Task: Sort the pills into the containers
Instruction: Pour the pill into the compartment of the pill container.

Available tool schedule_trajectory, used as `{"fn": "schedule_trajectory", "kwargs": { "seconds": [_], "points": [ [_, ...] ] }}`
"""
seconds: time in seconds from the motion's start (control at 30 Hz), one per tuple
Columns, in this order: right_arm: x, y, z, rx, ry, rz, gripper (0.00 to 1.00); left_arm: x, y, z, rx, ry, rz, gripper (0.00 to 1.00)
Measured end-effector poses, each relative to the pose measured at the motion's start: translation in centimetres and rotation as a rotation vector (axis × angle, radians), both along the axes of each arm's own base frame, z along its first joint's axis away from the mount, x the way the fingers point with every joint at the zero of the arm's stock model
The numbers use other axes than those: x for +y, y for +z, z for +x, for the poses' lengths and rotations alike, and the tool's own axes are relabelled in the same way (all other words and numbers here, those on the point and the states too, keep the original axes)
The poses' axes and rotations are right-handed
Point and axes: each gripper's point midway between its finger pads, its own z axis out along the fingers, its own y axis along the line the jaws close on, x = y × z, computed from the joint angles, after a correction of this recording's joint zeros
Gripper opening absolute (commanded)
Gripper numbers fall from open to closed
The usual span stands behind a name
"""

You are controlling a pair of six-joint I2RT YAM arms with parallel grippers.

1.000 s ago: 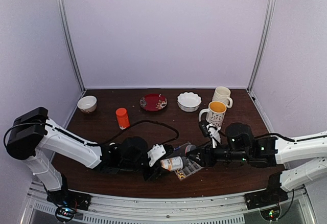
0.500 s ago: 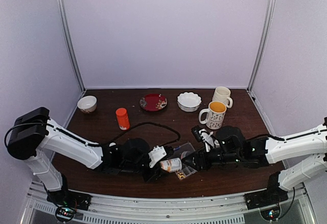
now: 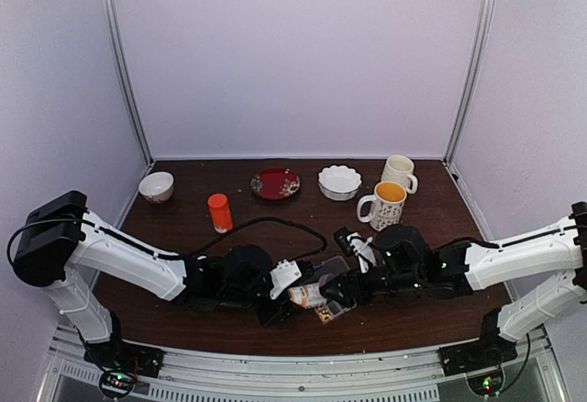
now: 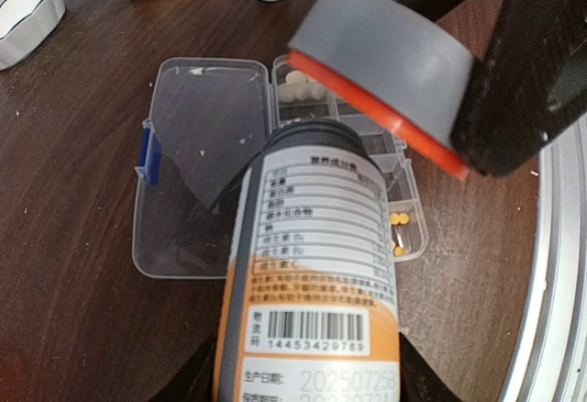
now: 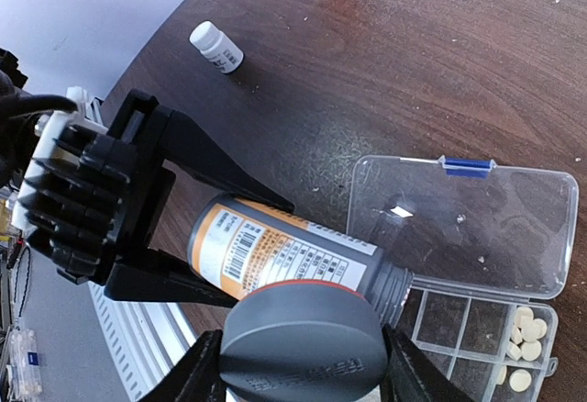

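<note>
Open organiser box (image 4: 206, 173) lies beneath the bottle (image 4: 316, 237) held by left gripper (image 5: 257, 253).

Bottle (image 4: 312, 264) over organiser box (image 4: 183, 191); cap (image 4: 385, 62) just beyond bottle mouth; pills (image 4: 303, 85) in compartments (image 5: 440, 315).

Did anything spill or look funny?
Nothing looks spilled. One odd thing: the grey bottle in the left gripper is tipped sideways, open mouth by the organiser box; the right gripper holds its grey cap.
</note>
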Motion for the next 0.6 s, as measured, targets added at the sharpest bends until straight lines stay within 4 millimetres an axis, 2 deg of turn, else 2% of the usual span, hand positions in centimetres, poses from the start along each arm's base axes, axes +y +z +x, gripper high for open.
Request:
{"fn": "schedule_trajectory", "kwargs": {
  "seconds": [0.2,0.33,0.5,0.6],
  "points": [
    [0.0,1.1,0.1,-0.015,-0.001,0.021,0.0,0.0,0.0,0.0,0.003,0.002,0.002,0.0],
    [0.0,-0.1,0.5,-0.002,-0.003,-0.074,0.0,0.0,0.0,0.0,0.007,0.005,0.001,0.0],
    [-0.5,0.3,0.7,-0.018,-0.027,-0.077,0.0,0.0,0.0,0.0,0.008,0.005,0.001,0.0],
    [-0.6,-0.5,0.9,-0.01,-0.033,-0.139,0.0,0.0,0.0,0.0,0.008,0.006,0.001,0.0]
  ]
}}
